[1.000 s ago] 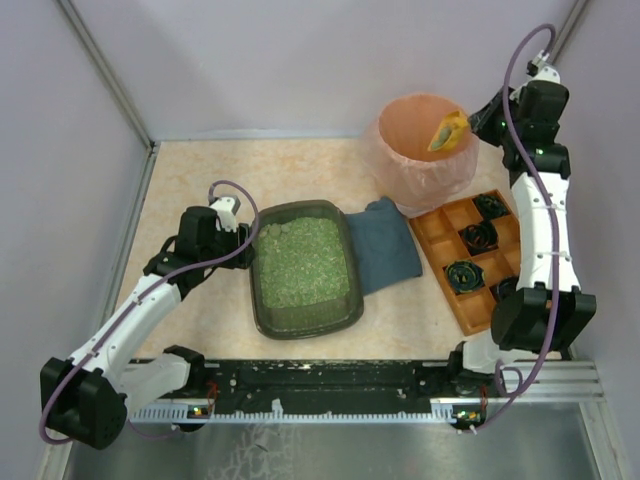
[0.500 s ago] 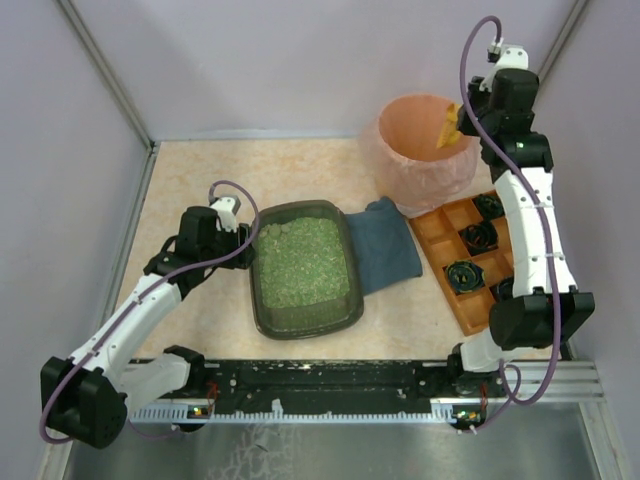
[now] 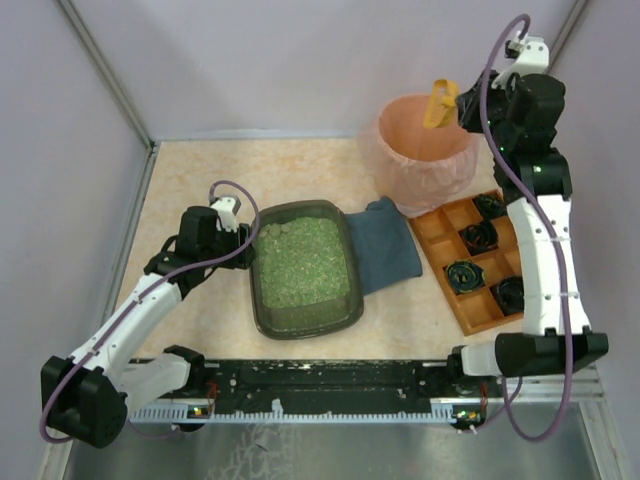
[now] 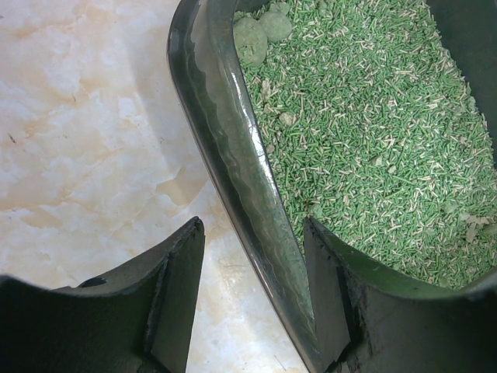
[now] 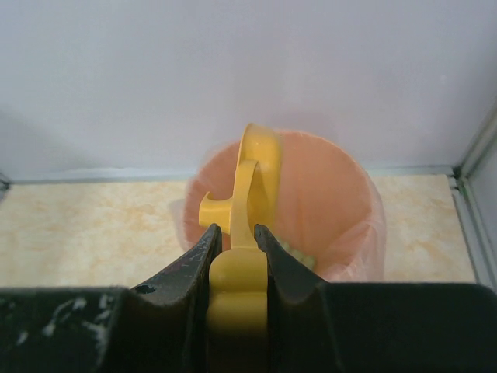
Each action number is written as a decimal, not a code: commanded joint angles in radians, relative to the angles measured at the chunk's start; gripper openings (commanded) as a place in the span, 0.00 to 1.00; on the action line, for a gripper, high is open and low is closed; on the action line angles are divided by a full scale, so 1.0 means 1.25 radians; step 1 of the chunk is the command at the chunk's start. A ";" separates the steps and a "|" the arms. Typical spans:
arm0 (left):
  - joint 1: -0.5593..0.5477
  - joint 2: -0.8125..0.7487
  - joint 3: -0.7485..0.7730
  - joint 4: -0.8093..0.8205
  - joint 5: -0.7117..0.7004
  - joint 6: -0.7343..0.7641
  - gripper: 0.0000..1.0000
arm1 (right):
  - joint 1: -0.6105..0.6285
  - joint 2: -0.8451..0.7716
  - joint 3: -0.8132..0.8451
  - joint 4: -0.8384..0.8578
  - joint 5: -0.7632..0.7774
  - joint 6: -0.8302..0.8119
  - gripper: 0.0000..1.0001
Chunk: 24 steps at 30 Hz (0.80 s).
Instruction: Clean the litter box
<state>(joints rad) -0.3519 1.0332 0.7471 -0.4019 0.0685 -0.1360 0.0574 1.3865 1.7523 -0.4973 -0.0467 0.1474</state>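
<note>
The litter box [image 3: 300, 328], a dark tray of green litter [image 3: 300, 262], sits left of centre on the table. My left gripper [image 3: 245, 240] is open at its left side. In the left wrist view the gripper [image 4: 254, 225] straddles the rim [image 4: 233, 155]: one finger is inside against the wall, and the other is outside with a gap. A few green clumps [image 4: 264, 31] lie in the litter [image 4: 373, 140]. My right gripper [image 3: 462, 105] is shut on a yellow scoop [image 3: 438, 103] and holds it above the pink-lined bin [image 3: 420, 175]. It also shows in the right wrist view [image 5: 237, 229], with the scoop [image 5: 252, 171] upright over the bin [image 5: 334, 202].
A blue cloth [image 3: 385, 255] lies against the litter box's right side. An orange compartmented tray [image 3: 440, 235] at the right holds several black items [image 3: 465, 275]. Pale enclosure walls stand at the back and on both sides.
My right arm has lifted the yellow scoop from inside the bin's mouth to above its back rim and turned it more upright. The left arm has not moved.
</note>
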 commanded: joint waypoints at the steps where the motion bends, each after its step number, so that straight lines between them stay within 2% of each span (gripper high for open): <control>1: -0.003 0.001 0.001 0.004 0.014 0.006 0.60 | 0.008 -0.078 -0.021 0.088 -0.121 0.124 0.00; 3: -0.003 0.001 0.002 0.006 0.029 0.004 0.60 | 0.029 -0.086 -0.051 0.082 -0.168 0.159 0.00; 8: -0.003 0.001 0.002 0.007 0.038 0.003 0.60 | 0.169 -0.132 -0.186 0.126 -0.159 0.214 0.00; 14: -0.003 0.002 0.000 0.011 0.057 0.001 0.59 | 0.387 -0.142 -0.328 0.159 -0.022 0.231 0.00; 19: -0.003 0.005 0.000 0.012 0.061 0.003 0.59 | 0.465 -0.125 -0.427 0.208 0.036 0.290 0.00; 24: -0.004 0.022 0.001 0.012 0.084 0.006 0.56 | 0.502 -0.059 -0.436 0.187 0.125 0.378 0.00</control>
<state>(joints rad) -0.3519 1.0428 0.7471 -0.4007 0.1314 -0.1360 0.6552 1.2633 1.1957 -0.3374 -0.0158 0.5098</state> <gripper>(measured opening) 0.579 0.211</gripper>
